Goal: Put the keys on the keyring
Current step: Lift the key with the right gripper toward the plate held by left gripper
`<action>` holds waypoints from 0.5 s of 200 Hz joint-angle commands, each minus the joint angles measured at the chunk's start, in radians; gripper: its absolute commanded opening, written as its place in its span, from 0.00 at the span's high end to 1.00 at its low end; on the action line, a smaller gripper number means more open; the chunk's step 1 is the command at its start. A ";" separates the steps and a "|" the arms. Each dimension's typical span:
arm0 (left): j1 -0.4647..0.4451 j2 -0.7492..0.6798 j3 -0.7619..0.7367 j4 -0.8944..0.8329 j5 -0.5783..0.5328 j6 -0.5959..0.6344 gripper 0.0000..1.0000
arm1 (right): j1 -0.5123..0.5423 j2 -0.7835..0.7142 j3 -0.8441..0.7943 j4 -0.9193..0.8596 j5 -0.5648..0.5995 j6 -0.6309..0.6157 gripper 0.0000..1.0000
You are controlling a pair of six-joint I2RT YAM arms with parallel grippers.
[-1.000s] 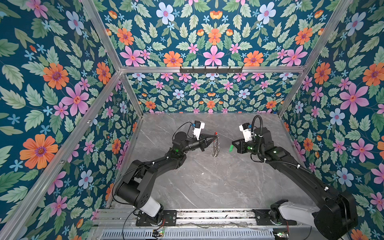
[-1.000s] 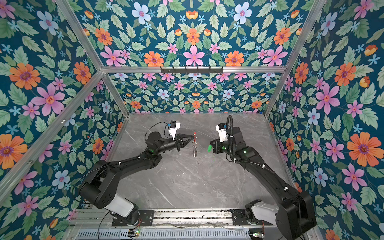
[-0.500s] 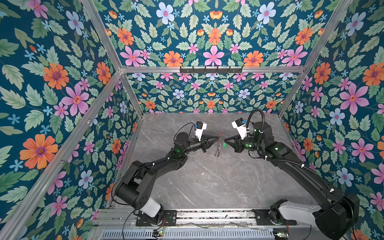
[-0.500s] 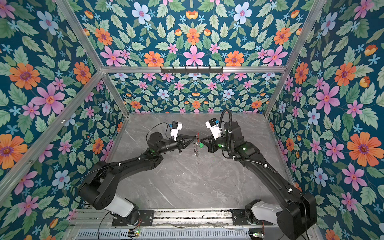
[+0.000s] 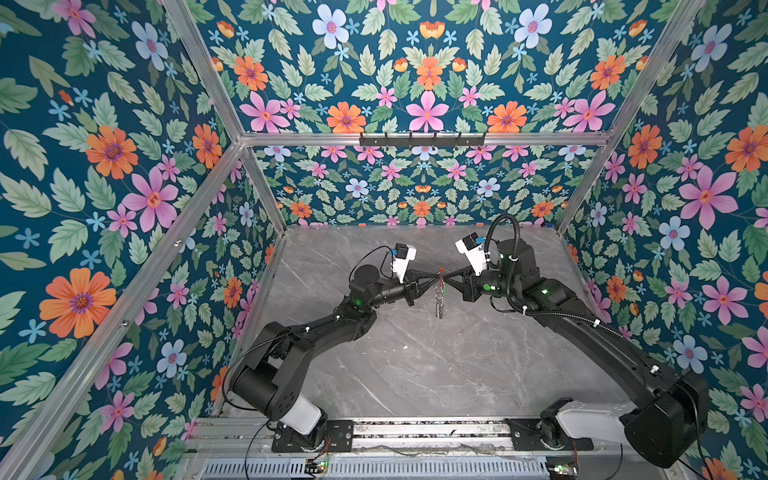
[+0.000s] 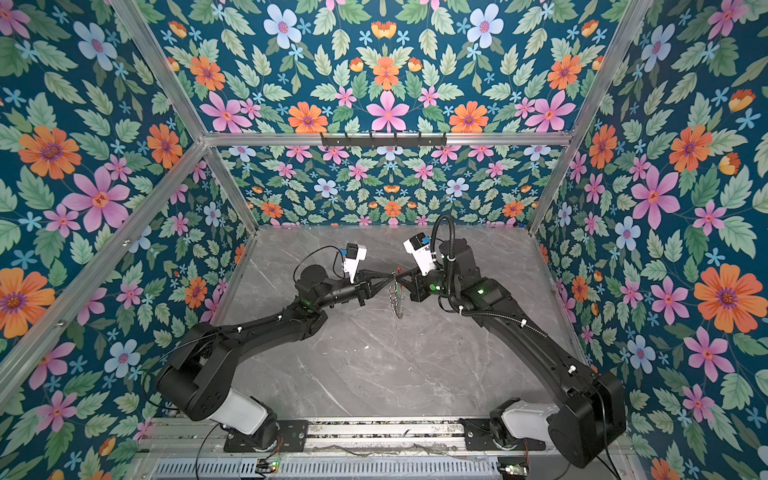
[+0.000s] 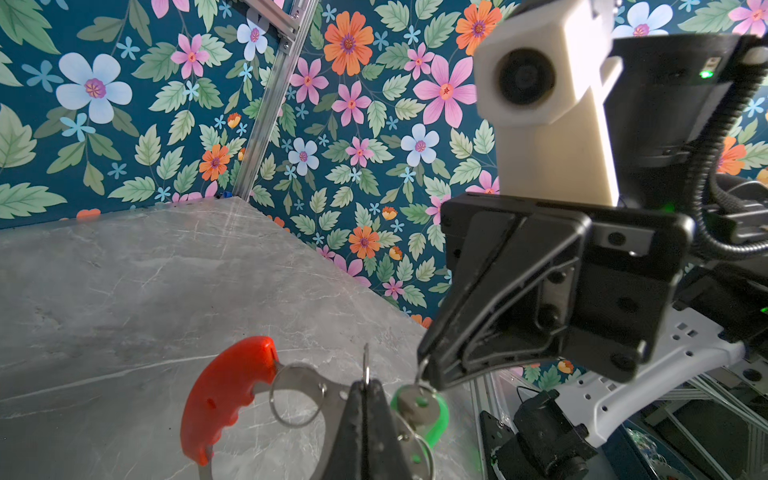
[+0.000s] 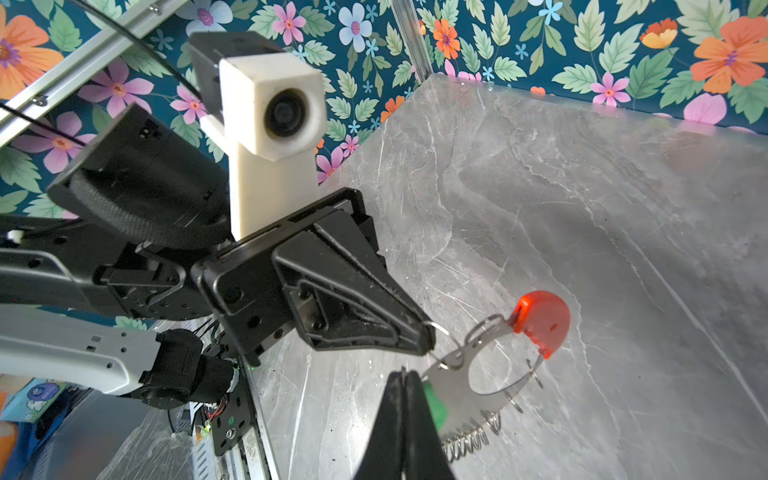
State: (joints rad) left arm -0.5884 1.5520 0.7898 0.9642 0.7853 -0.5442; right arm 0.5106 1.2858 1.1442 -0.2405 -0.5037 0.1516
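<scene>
**Right gripper closing the gap to the keyring**

Since a second ago the right gripper (image 8: 405, 376) has been travelling across toward the left gripper (image 7: 365, 386), and the two are now meeting almost tip to tip above the table (image 5: 415, 365). Right jaws are pressing shut on the key (image 8: 434, 405), whose green head is sitting against the keyring (image 8: 478, 376). Left jaws are clamping shut on the keyring at its rim. It is hanging just below both tips, with its red arc (image 8: 540, 320) sitting near them.
</scene>
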 commanded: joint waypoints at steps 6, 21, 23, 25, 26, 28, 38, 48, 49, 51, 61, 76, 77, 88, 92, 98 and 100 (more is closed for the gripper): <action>-0.002 0.002 0.014 0.012 0.009 0.006 1.00 | 0.010 0.009 0.008 0.027 0.073 -0.020 1.00; -0.003 0.001 0.015 0.012 0.009 0.006 1.00 | 0.011 0.013 0.004 0.042 0.103 -0.018 1.00; -0.002 0.001 0.015 0.012 0.009 0.006 1.00 | 0.011 0.013 0.004 0.043 0.107 -0.017 1.00; -0.003 0.001 0.015 0.011 0.009 0.006 1.00 | 0.011 0.013 0.003 0.045 0.111 -0.016 1.00; -0.003 0.000 0.015 0.011 0.009 0.006 1.00 | 0.011 0.013 0.003 0.046 0.113 -0.016 1.00; -0.003 0.001 0.015 0.011 0.009 0.006 1.00 | 0.011 0.013 0.003 0.048 0.116 -0.014 1.00; -0.004 0.002 0.015 0.011 0.010 0.006 1.00 | 0.012 0.012 -0.003 0.063 0.126 -0.010 1.00; -0.004 0.002 0.018 0.011 0.012 0.005 1.00 | 0.011 0.009 -0.008 0.077 0.126 -0.005 1.00; -0.004 0.002 0.018 0.011 0.012 0.006 1.00 | 0.011 0.010 -0.009 0.078 0.127 -0.005 1.00; -0.004 0.003 0.018 0.011 0.011 0.006 1.00 | 0.011 0.009 -0.009 0.080 0.129 -0.004 1.00; -0.004 0.005 0.020 0.009 0.012 0.006 1.00 | 0.012 0.007 -0.012 0.090 0.128 -0.001 1.00; -0.004 0.009 0.024 0.008 0.015 0.000 1.00 | 0.014 0.006 -0.015 0.100 0.131 0.002 1.00; -0.004 0.010 0.025 0.008 0.015 0.000 1.00 | 0.014 0.005 -0.015 0.101 0.130 0.003 1.00; -0.004 0.013 0.029 0.007 0.015 -0.006 1.00 | 0.015 0.005 -0.014 0.101 0.130 0.003 1.00; -0.003 0.015 0.029 0.008 0.016 -0.007 1.00 | 0.016 0.006 -0.012 0.101 0.129 0.002 1.00; -0.004 0.016 0.033 0.008 0.016 -0.012 1.00 | 0.016 0.006 -0.011 0.101 0.129 0.003 1.00; -0.004 0.017 0.034 0.008 0.016 -0.013 1.00 | 0.017 0.007 -0.011 0.100 0.129 0.002 1.00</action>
State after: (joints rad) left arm -0.5907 1.5646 0.8078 0.9405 0.7856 -0.5446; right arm 0.5236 1.2976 1.1290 -0.1818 -0.3882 0.1558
